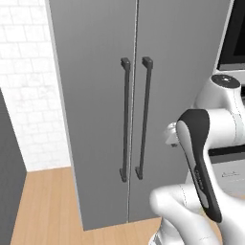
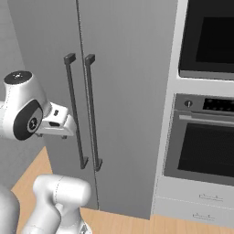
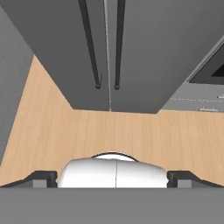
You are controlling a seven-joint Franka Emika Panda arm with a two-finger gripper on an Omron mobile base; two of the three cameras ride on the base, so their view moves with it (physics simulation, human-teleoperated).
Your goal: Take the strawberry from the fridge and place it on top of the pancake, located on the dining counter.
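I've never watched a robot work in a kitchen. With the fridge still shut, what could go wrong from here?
Both doors of the fridge are closed, and its two handles stand close together, so the tool might catch the wrong bar or slip between them. The wall oven sits right beside the fridge, so a wide arm swing could bump it.

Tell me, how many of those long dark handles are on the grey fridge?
2. The left handle is on the left door, the right handle on the right door, either side of the centre seam of the closed fridge.
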